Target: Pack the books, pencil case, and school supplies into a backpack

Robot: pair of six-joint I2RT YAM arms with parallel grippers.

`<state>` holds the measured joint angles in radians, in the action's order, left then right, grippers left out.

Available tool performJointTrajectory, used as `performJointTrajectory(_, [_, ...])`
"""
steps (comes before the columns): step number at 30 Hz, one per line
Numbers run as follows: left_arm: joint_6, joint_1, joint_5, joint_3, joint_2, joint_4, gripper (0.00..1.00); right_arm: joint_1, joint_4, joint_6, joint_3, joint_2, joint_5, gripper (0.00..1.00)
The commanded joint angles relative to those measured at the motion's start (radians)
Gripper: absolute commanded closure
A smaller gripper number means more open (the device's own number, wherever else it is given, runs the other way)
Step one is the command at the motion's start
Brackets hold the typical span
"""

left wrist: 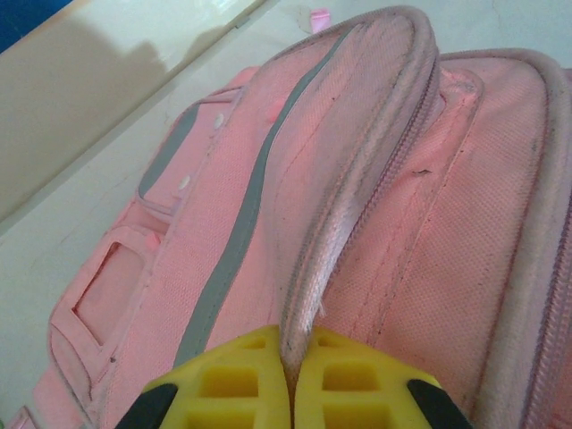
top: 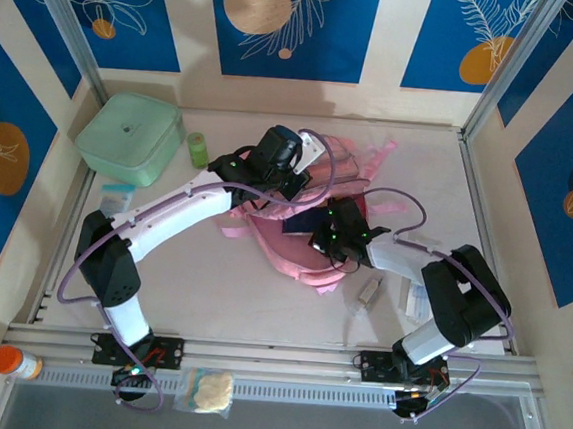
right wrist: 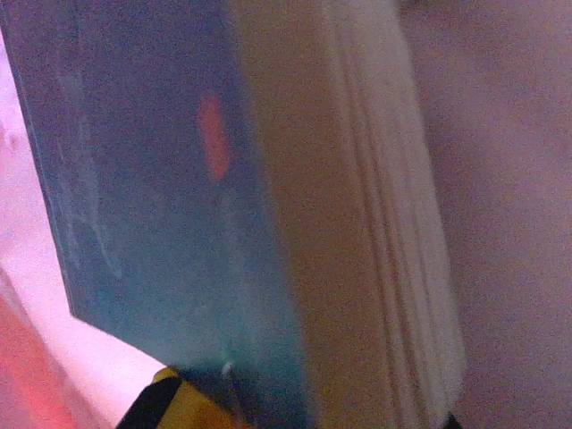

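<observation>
The pink backpack [top: 275,251] lies mid-table, opening toward the front. My left gripper [top: 287,181] is shut on the backpack's zipper edge [left wrist: 315,295], which is pinched between the yellow fingers [left wrist: 234,384] and lifted. A dark navy book [top: 301,223] pokes out of the opening. My right gripper [top: 324,240] is right at that book. In the right wrist view the blue cover [right wrist: 161,197] and a stack of page edges [right wrist: 375,223] stand close over the fingers [right wrist: 170,407], and I see no grip on them. The pencil case is out of view.
A clear-grey piece [top: 368,290] and a white and light-blue packet [top: 417,304] lie by the right arm's base. At the back left stand a mint-green box [top: 131,138] and a green bottle [top: 198,149], with a teal packet [top: 117,200] nearer.
</observation>
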<state>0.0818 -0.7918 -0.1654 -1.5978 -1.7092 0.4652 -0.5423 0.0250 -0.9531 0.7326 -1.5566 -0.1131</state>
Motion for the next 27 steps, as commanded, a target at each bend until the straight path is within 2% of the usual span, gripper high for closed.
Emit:
performJointTrajectory(1, [-0.034, 0.005, 0.023, -0.016, 0.076, -0.084, 1.00, 0.042, -0.142, -0.027, 0.035, -0.044, -0.090, 1.00])
performJointTrajectory(4, [-0.040, 0.005, 0.038, -0.018, 0.071, -0.082, 1.00, 0.086, -0.171, -0.008, 0.082, -0.099, -0.002, 1.00])
performJointTrajectory(11, [-0.051, 0.004, 0.044, -0.011, 0.066, -0.081, 1.00, 0.052, -0.108, 0.061, 0.036, 0.000, -0.013, 1.00])
performJointTrajectory(14, [-0.064, 0.005, 0.074, -0.005, 0.062, -0.073, 1.00, 0.039, -0.105, 0.093, -0.059, 0.127, 0.008, 1.00])
performJointTrajectory(16, [-0.076, 0.005, 0.089, 0.013, 0.065, -0.076, 1.00, 0.037, -0.043, 0.093, -0.108, 0.242, -0.005, 1.00])
performJointTrajectory(21, [-0.152, 0.004, 0.139, 0.058, 0.046, -0.079, 1.00, 0.044, 0.240, 0.124, -0.149, 0.570, -0.054, 0.98])
performJointTrajectory(24, [-0.203, 0.003, 0.199, 0.099, 0.020, -0.103, 1.00, 0.044, 0.451, 0.133, -0.107, 0.726, -0.119, 0.98])
performJointTrajectory(27, [-0.254, 0.004, 0.240, 0.131, 0.005, -0.120, 1.00, 0.045, 0.561, 0.155, -0.075, 0.843, -0.140, 0.97])
